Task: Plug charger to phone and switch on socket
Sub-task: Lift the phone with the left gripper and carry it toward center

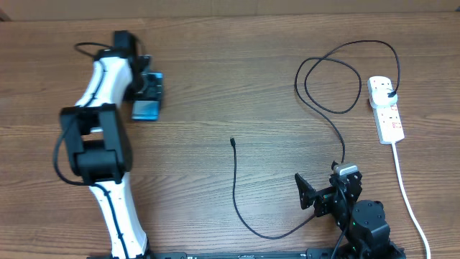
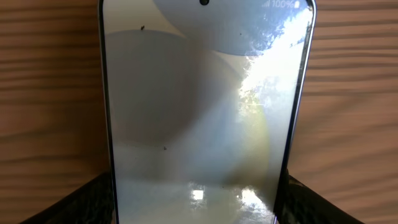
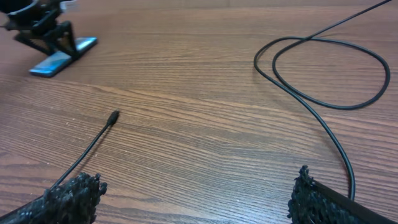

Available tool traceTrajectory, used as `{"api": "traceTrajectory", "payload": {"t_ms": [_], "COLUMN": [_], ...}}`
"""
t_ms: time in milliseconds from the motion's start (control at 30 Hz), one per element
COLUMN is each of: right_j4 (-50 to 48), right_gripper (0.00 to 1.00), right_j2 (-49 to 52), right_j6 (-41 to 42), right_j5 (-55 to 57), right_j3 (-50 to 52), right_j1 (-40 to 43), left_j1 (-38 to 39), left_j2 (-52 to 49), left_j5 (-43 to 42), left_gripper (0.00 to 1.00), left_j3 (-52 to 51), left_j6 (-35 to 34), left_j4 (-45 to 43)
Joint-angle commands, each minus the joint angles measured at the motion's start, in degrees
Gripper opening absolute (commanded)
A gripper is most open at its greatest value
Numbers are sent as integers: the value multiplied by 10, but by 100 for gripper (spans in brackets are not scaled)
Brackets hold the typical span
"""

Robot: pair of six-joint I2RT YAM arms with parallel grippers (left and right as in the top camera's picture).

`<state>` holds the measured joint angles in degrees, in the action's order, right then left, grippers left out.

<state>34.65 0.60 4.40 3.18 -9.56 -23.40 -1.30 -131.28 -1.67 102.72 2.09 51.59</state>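
Wood-grain table (image 1: 237, 65) fills all views. Left arm (image 1: 100, 144), white and black, reaches up the left side, and the left gripper (image 1: 149, 88) sits over the far end of the phone (image 1: 146, 110), which it holds and carries near the table's upper left, well apart from everything else. In the left wrist view the black fingers (image 2: 81, 202) flank the phone's two long edges, right at them, and clamp it. Right arm (image 1: 363, 223) is low at the bottom right, right gripper (image 3: 196, 183) spread wide with nothing between the fingers. The socket (image 1: 388, 115) lies at the right edge, its thick white cord (image 1: 410, 201) trailing toward the bottom. The charger (image 1: 330, 79) has its black plug (image 1: 389, 91) seated in the socket's far end; the cable loops left, passes beside the right gripper, curves along the bottom, and ends at the connector tip (image 1: 233, 142), loose on the bare table mid-scene, well apart from the phone.
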Motion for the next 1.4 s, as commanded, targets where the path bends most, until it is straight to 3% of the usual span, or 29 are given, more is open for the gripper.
{"api": "traceTrajectory", "payload": {"t_ms": [0,400,800,1367], "right_j4": [10,10,10,10], "right_gripper": [100,100,100,100], "right_j2": [-3,-3,-3,-3], "right_j6": [-4,-4,-4,-4], "right_j5": [-3,-3,-3,-3], "right_j3": [7,8,8,8], "right_j1": [-3,-3,-3,-3], "left_j1": [67,235,300,299], "left_j2": [-31,-31,-31,-31], "left_j5": [-43,-41,23,23], "left_gripper": [66,65,64,62], "left_j3": [-2,-2,-2,7], "left_j6": [-70,-204,-376,-382], "left_j4": [4,9,8,19]}}
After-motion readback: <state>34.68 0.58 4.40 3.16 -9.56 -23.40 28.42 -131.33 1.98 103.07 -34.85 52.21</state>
